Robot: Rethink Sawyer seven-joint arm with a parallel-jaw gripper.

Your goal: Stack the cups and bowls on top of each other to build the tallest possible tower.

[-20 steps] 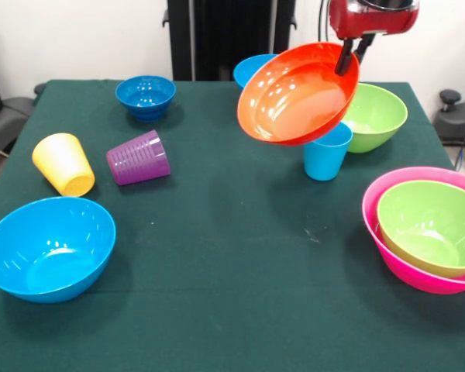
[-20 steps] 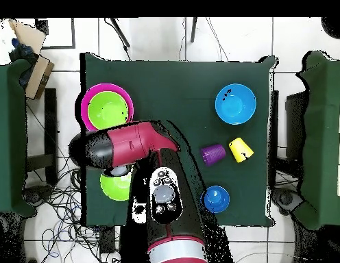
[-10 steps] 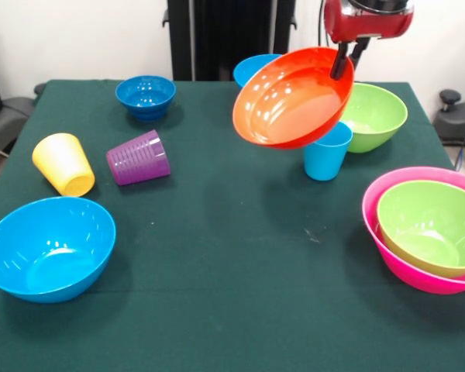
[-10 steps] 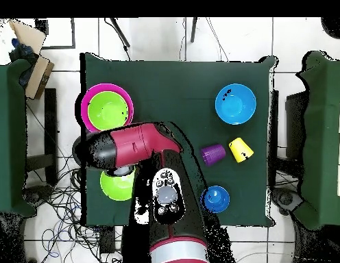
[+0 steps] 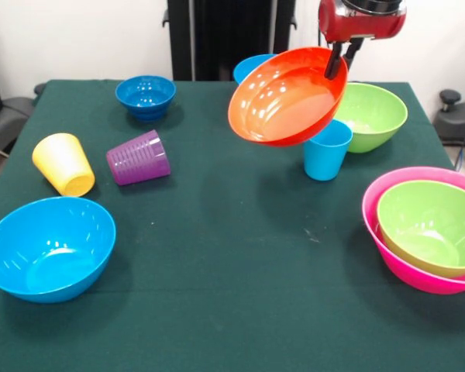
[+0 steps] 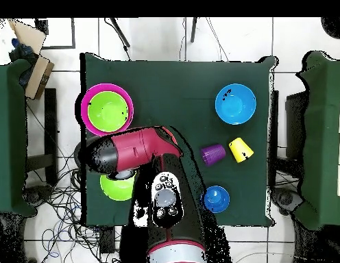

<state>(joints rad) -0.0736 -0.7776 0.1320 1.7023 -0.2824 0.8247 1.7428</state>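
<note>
Table [image 5: 217, 310]: dark green cloth | upper left: small dark blue bowl [image 5: 146, 96] | left: yellow cup [image 5: 63, 163] and purple cup [image 5: 139, 157], both on their sides | lower left: light blue bowl [image 5: 48, 247] | right of centre: light blue cup [image 5: 327, 150] upright, lime green bowl [image 5: 376, 115] behind | lower right: pink bowl [image 5: 387, 240].

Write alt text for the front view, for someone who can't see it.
A red robot pincer holds a tilted orange bowl by its rim above a green table. Around it sit blue, green and pink bowls, an upright blue cup, and yellow and purple cups lying on their sides.
</note>
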